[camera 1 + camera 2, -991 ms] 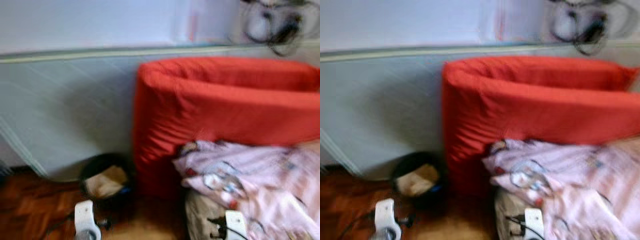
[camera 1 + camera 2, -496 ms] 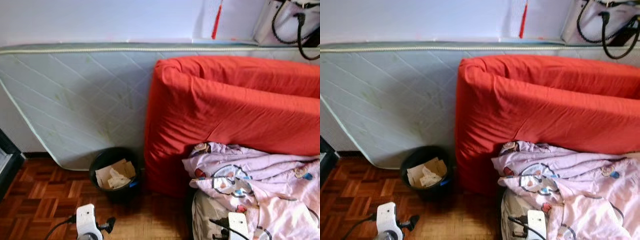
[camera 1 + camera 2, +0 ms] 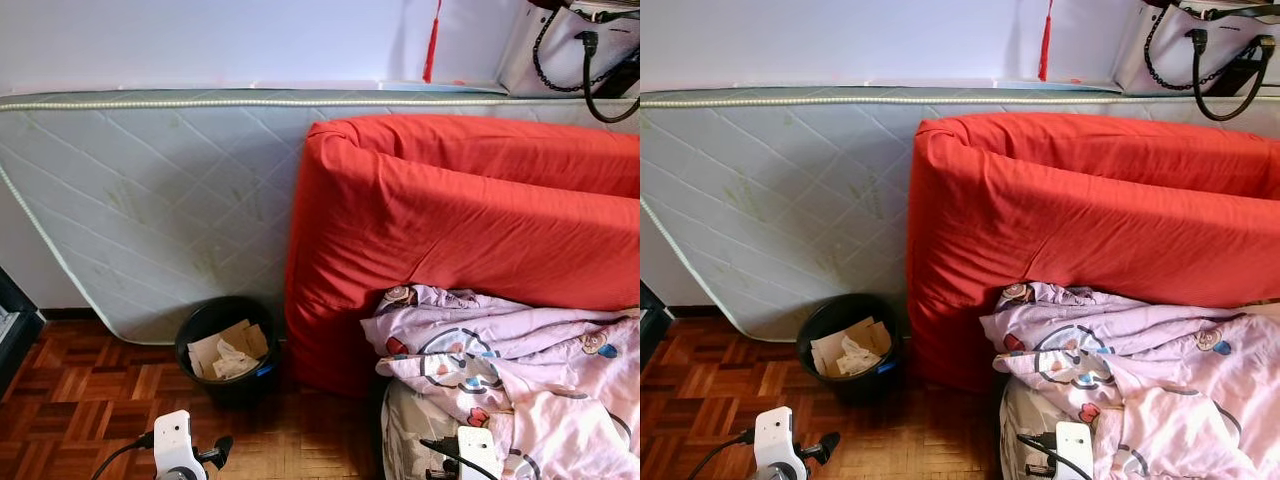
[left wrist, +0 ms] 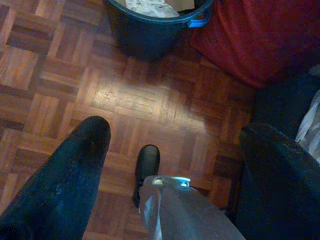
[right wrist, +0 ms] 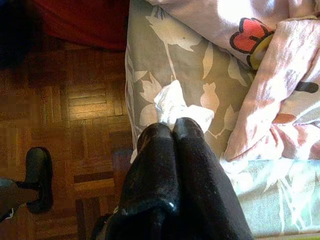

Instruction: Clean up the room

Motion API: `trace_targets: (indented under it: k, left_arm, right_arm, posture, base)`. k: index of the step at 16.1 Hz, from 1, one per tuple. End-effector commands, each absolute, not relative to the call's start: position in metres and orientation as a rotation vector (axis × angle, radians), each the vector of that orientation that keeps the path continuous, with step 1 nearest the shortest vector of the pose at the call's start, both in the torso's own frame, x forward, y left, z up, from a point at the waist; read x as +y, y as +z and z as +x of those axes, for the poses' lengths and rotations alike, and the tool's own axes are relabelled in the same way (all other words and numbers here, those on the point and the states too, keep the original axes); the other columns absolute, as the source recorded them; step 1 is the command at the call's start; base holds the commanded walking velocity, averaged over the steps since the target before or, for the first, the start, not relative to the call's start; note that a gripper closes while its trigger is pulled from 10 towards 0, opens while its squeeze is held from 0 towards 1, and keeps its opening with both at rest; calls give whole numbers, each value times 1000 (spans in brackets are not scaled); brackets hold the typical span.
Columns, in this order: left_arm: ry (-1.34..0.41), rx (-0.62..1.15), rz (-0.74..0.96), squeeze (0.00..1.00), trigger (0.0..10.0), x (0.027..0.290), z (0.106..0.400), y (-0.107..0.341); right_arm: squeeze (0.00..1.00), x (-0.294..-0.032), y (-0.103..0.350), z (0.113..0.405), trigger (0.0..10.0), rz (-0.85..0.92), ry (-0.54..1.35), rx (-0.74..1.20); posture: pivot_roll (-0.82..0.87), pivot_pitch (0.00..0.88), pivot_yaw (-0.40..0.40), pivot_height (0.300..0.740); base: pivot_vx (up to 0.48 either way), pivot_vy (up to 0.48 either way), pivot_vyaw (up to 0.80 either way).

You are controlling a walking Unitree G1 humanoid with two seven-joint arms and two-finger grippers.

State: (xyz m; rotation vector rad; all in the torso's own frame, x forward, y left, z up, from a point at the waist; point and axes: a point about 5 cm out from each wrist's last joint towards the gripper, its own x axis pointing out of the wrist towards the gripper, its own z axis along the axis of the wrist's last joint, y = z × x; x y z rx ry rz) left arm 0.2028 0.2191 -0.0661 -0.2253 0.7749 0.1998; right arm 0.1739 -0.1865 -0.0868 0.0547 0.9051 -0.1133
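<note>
Two mattresses, white [image 3: 150,210] and red [image 3: 450,220], lean ahead of my fingers, sharper than a second ago: my walk has settled. Bin [image 3: 228,345] sits beyond my spread left gripper [image 4: 175,165]. My right gripper [image 5: 172,131], clenched, pinches a white tissue [image 5: 172,102], ready for binning.

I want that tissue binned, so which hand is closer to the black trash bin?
Left. The left hand hangs open over the floor just short of the black trash bin; the right hand, shut on a white tissue, is by the bedding.
</note>
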Motion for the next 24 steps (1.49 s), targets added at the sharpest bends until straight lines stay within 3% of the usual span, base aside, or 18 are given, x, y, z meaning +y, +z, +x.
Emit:
trace_targets:
  k: [1, 4, 24]
  left_arm:
    - [191, 800, -219, 0, 10000, 218, 198, -69]
    - [190, 799, -222, 0, 10000, 217, 199, -69]
    - [167, 815, -212, 0, 10000, 213, 199, -70]
  right_arm:
    - [0, -187, -88, 171, 10000, 56, -117, 916]
    - [0, -186, -88, 171, 10000, 57, -115, 916]
    - [0, -188, -87, 173, 10000, 66, -158, 897]
  posture:
    - [24, 0, -30, 740]
    - [26, 0, -31, 740]
    - [-1, 0, -5, 740]
  base:
    - [0, 0, 0]
    - [0, 0, 0]
    - [0, 310, 0]
